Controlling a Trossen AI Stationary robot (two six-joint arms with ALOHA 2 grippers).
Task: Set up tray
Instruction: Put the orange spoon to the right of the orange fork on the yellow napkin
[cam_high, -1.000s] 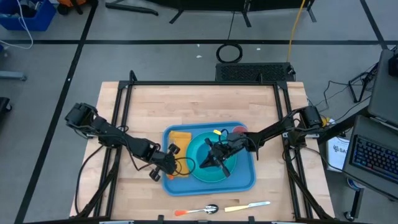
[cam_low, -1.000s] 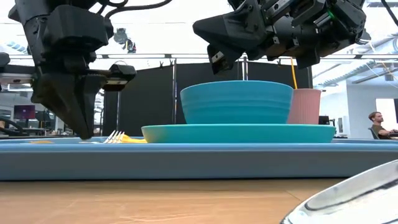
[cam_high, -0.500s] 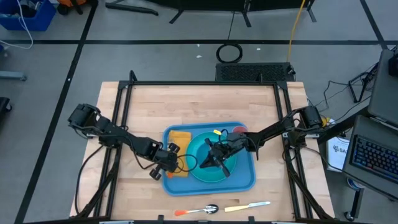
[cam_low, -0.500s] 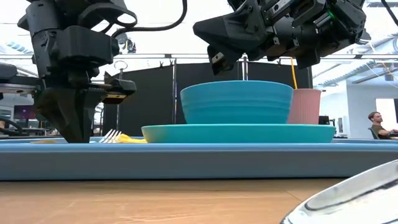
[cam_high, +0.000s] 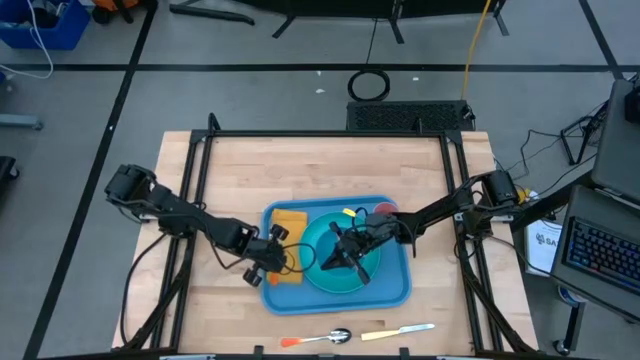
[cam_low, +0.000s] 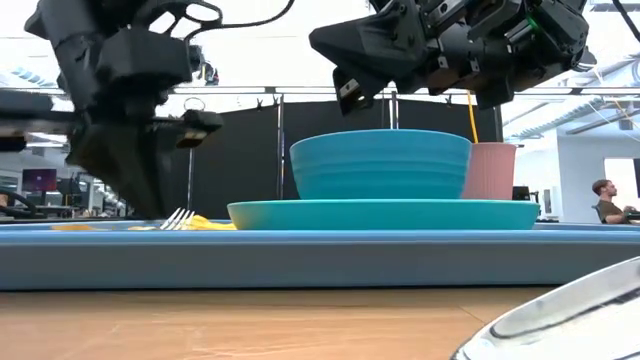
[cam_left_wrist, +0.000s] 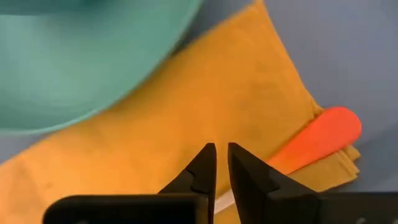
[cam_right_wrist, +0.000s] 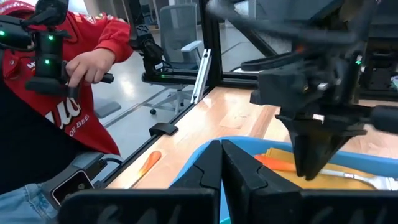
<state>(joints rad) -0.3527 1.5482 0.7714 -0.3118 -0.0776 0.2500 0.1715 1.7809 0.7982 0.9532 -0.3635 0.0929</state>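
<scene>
My left gripper (cam_high: 277, 262) hangs over the left part of the tray (cam_high: 400, 292), just above the yellow napkin (cam_high: 287, 222) that lies flat on the tray floor. Through my left wrist camera I see my two dark fingers (cam_left_wrist: 200, 171) standing a narrow slit apart, with nothing between them. Below them the napkin (cam_left_wrist: 186, 118) spreads out, and the orange handle (cam_left_wrist: 317, 138) of a fork lies on it, sticking out past its edge onto the blue tray floor (cam_left_wrist: 348, 50).

The tray sits on the wooden table (cam_high: 320, 165), toward its near edge and a little right of the middle. It is blue, rectangular, with a raised rim (cam_low: 300, 255). Right of the napkin on the tray is the round teal plate (cam_high: 345, 282), and a blue bowl (cam_low: 380, 163) stands on that plate (cam_low: 385, 213). A pink cup (cam_low: 490, 170) stands at the tray's far right corner. From table height, fork tines (cam_low: 178, 217) show just left of the plate.

My right gripper (cam_high: 335, 258) hovers over the bowl, above the middle of the tray, not touching it. Its fingers (cam_right_wrist: 208, 168) are pressed together and hold nothing.

Outside the tray, between it and the table's near edge, lie a spoon (cam_high: 318, 338) with an orange handle and a knife (cam_high: 397, 331) with a yellow handle.
</scene>
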